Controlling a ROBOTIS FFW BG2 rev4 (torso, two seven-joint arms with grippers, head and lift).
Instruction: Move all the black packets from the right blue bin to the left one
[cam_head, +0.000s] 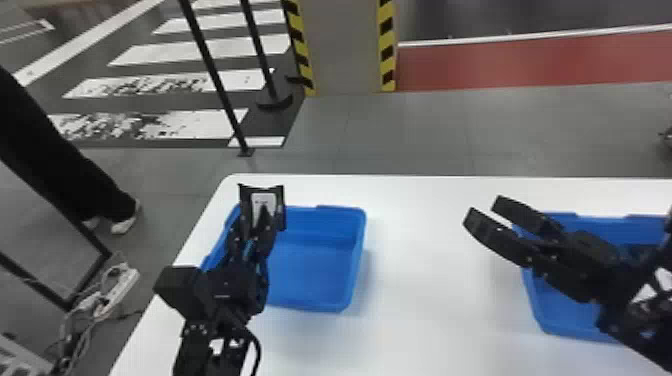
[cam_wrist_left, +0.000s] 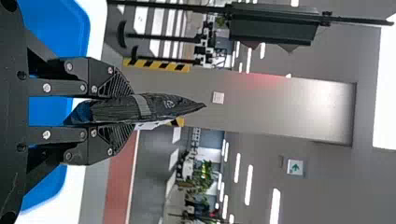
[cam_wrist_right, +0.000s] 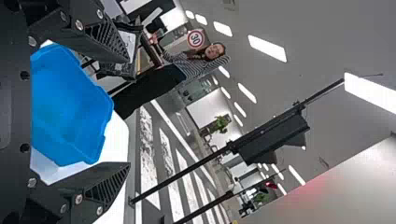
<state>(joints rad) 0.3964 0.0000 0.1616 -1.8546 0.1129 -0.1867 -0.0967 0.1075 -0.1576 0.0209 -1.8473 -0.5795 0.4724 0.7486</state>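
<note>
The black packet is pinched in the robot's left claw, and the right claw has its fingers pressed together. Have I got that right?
Not quite: the right wrist view shows the right claw open, its fingers well apart. The rest is correct: the black packet is pinched in the left claw.

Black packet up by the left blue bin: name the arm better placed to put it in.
Left, I'd judge: the left gripper holds the packet near the left bin, while the right gripper is open and empty by the right bin.
</note>
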